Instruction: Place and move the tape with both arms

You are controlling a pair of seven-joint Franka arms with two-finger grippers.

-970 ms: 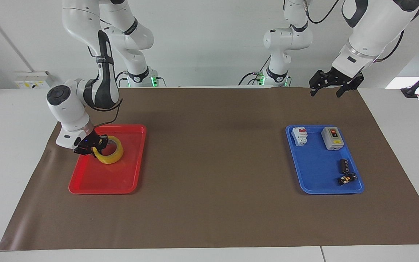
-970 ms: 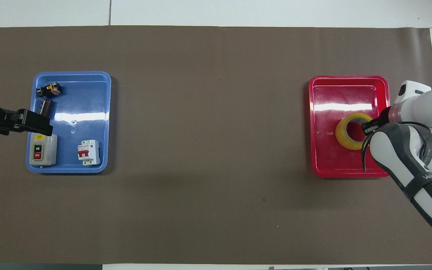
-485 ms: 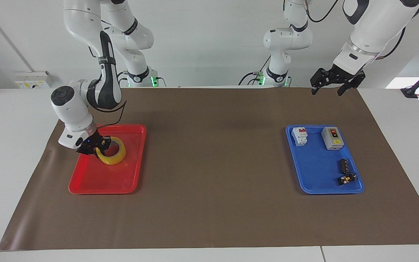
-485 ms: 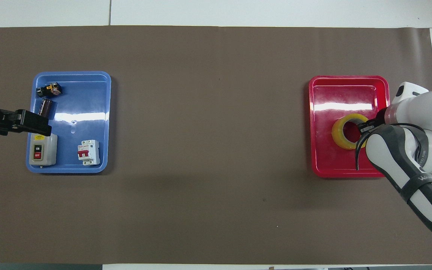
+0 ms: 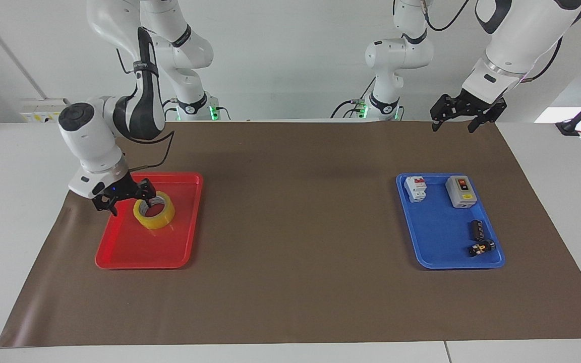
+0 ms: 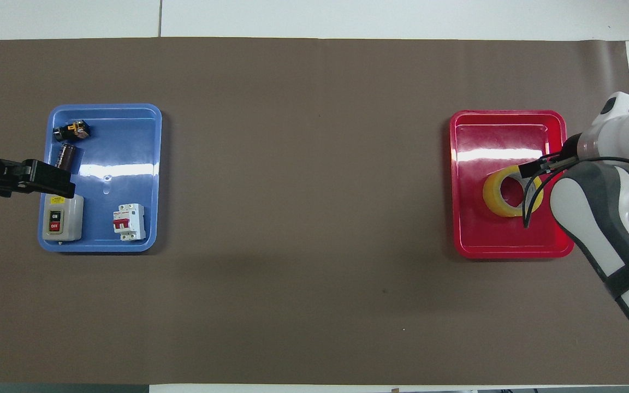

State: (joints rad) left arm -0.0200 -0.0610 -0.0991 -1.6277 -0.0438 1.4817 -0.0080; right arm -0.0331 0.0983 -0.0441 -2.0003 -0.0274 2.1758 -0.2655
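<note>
Tape: flat in the red tray.
Right claw: spread wide, one finger over the roll's core.
Left claw: waiting, wide open, above the worktop's edge.

- Grey rectangular push-button switch box in the blue plastic tray: green button reads "ON", red button reads "OFF".

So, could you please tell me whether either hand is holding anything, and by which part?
Nothing is held. The right hand is open at the tape, which lies flat in the red tray; the left hand waits open and empty.
</note>
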